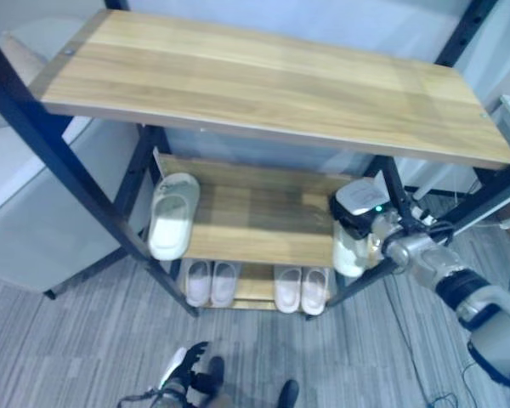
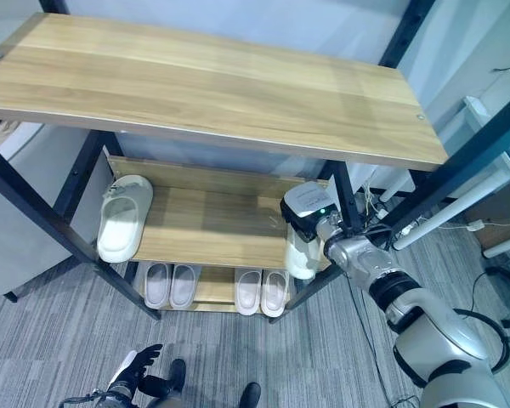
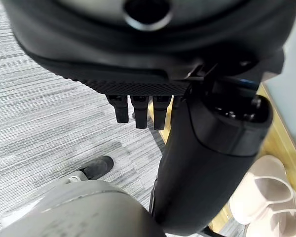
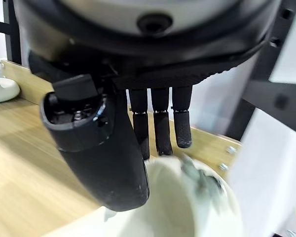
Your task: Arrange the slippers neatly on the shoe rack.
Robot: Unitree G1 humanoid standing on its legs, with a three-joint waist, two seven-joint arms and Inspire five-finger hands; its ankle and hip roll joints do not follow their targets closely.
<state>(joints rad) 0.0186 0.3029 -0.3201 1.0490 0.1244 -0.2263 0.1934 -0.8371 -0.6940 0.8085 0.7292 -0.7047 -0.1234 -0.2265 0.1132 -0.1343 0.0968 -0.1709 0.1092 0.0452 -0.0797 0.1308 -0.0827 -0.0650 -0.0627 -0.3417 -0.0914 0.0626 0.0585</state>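
One pale slipper (image 1: 172,217) lies at the left end of the rack's middle shelf (image 1: 255,225), toe towards the back. A second pale slipper (image 1: 348,253) sits at the shelf's right front corner, slightly over the edge. My right hand (image 1: 361,208) is closing on it. In the right wrist view its fingers (image 4: 160,128) reach down over the slipper's (image 4: 187,207) rim, the thumb on the other side, and the grip is closing. My left hand (image 1: 183,370) hangs low near the floor, fingers relaxed and holding nothing.
The wide wooden top shelf (image 1: 263,81) overhangs the middle one. Two more pale pairs (image 1: 211,282) (image 1: 302,289) stand on the bottom shelf. Black frame posts (image 1: 68,166) flank the shelves. Grey carpet lies in front.
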